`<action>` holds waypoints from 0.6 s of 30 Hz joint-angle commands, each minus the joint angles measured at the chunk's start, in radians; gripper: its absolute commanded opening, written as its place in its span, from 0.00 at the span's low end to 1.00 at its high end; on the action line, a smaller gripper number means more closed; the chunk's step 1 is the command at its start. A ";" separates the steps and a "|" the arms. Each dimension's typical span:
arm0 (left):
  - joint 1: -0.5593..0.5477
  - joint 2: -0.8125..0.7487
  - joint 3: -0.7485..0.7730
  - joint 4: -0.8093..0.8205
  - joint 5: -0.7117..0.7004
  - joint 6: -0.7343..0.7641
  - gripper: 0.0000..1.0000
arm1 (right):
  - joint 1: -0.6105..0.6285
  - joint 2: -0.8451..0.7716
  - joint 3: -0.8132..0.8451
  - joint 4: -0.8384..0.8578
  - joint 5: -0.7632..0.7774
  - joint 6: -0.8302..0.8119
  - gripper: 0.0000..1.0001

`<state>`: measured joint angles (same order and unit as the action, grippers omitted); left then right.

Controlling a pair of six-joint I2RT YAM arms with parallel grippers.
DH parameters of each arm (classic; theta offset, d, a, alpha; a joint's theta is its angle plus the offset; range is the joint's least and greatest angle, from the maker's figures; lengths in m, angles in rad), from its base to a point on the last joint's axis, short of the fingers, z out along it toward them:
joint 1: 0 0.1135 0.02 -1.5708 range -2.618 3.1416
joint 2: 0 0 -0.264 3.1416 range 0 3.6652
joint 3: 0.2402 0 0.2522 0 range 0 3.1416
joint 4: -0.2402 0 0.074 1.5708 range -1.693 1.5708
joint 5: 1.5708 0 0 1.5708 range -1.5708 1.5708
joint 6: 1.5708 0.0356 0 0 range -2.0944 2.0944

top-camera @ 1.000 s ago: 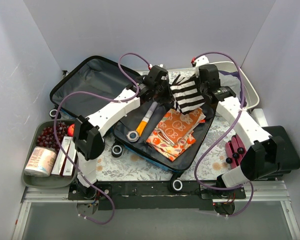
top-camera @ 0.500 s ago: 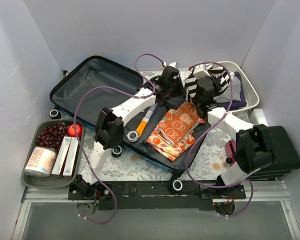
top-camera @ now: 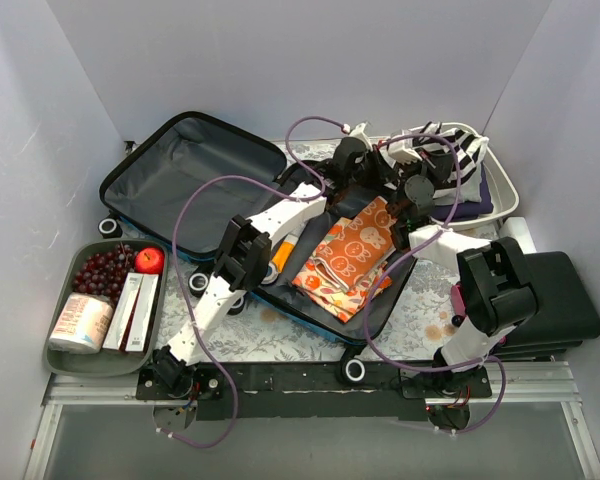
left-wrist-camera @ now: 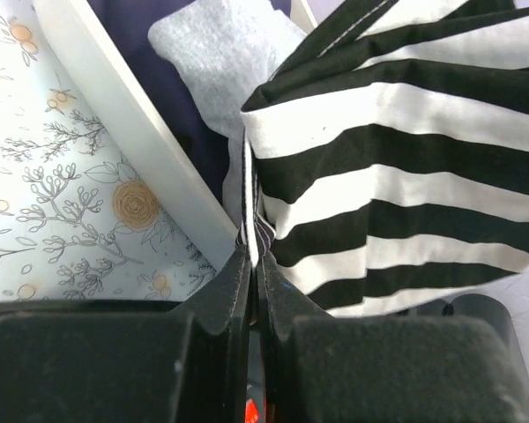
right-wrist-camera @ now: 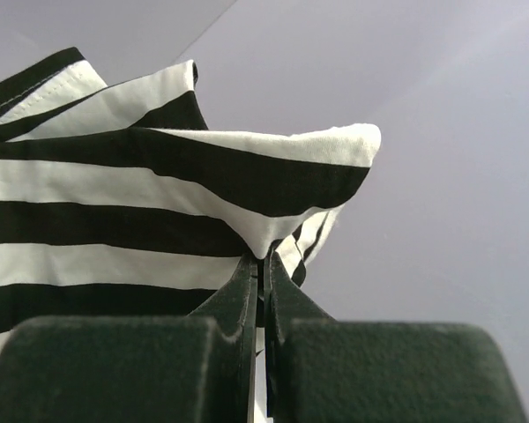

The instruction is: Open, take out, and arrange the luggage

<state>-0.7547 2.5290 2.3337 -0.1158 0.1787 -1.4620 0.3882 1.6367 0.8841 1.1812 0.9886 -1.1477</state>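
Observation:
The blue luggage (top-camera: 365, 318) lies open on the table, its grey-lined lid (top-camera: 195, 165) flat to the left. A folded orange printed cloth (top-camera: 350, 250) lies in its base. My left gripper (top-camera: 378, 168) and right gripper (top-camera: 418, 172) are both shut on a black-and-white striped cloth (top-camera: 450, 148), held over the white tub (top-camera: 505, 188) at the back right. In the left wrist view the gripper (left-wrist-camera: 251, 256) pinches the striped cloth's (left-wrist-camera: 406, 176) edge above the tub rim (left-wrist-camera: 132, 132). In the right wrist view the gripper (right-wrist-camera: 264, 264) pinches a fold of the cloth (right-wrist-camera: 115, 194).
The tub holds dark blue and grey cloth (left-wrist-camera: 220, 53). A grey tray (top-camera: 65, 352) at the left holds grapes, an apple (top-camera: 149, 260) and boxes. A flat black case (top-camera: 565, 300) lies at the right. An orange-handled tool (top-camera: 283, 252) lies in the luggage, partly under the left arm.
Both grippers have carried the striped cloth from above the luggage's base to the right and back, over the white tub. The orange cloth has not moved.

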 commanded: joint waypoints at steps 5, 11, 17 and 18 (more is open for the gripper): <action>-0.005 0.125 0.108 0.180 0.041 -0.078 0.00 | 0.006 0.066 0.006 0.408 0.045 -0.161 0.01; -0.009 0.151 0.107 0.208 0.010 -0.075 0.00 | 0.008 0.165 -0.002 0.458 0.074 -0.162 0.01; -0.011 0.151 0.098 0.209 -0.001 -0.044 0.04 | -0.006 0.267 0.091 0.397 0.073 -0.098 0.01; -0.009 0.152 0.096 0.208 -0.008 -0.041 0.05 | -0.015 0.276 0.105 0.371 0.067 -0.086 0.01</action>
<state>-0.7586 2.6911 2.4126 0.0914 0.2035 -1.5345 0.3878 1.8820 0.9005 1.2743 1.0466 -1.2884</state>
